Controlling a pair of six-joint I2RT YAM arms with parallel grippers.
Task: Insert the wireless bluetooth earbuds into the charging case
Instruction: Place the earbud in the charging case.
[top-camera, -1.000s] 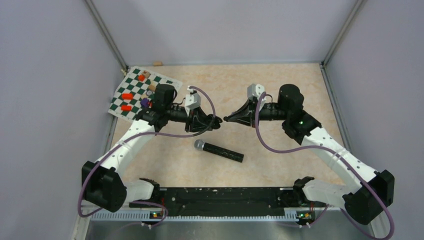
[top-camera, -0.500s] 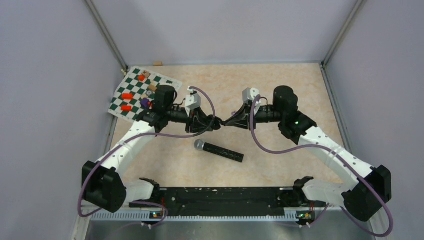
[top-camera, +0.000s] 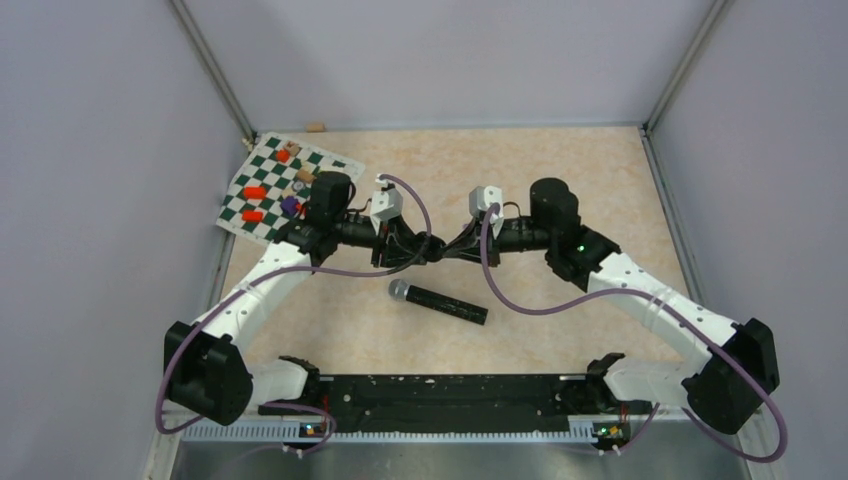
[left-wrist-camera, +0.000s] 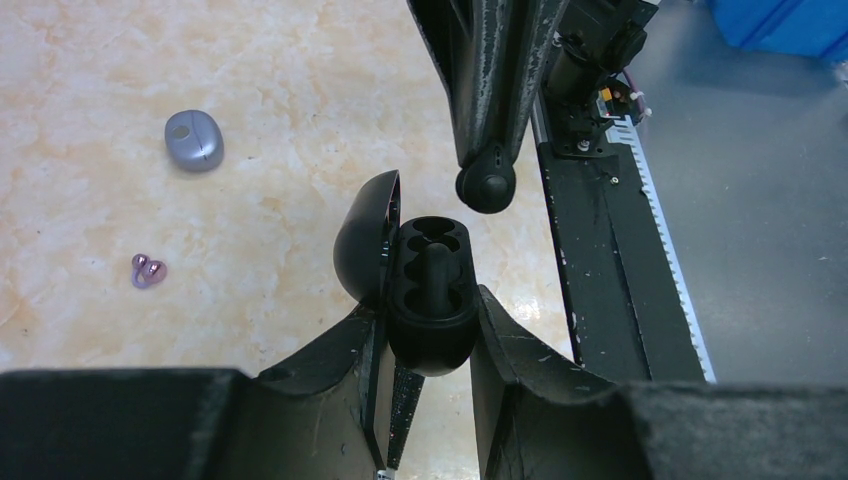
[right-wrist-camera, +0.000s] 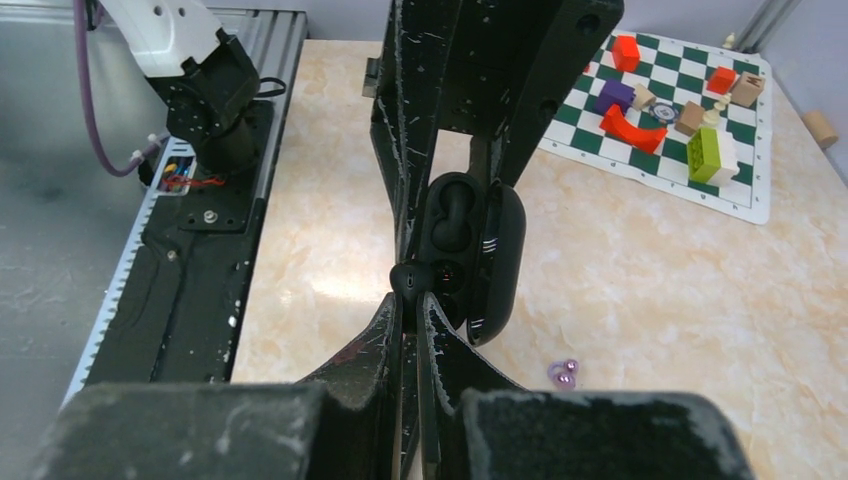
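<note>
At the tips of the right gripper, jaws pinched together on a black earbud, the bud now hangs just beside the open charging case clamped in the left gripper. A second ago the arms stood slightly farther apart; insertion looks imminent. Purple earbuds lie loose on the table.

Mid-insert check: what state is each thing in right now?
Left gripper: shut on black oval charging case.
That case: lid open.
Right gripper: shut on small black rounded earbud, just outside the case's mouth.
Grey-blue rounded case: lid closed, resting on table.
Two tiny purple earbuds: loose on table.
Black handheld microphone: lying flat.
</note>
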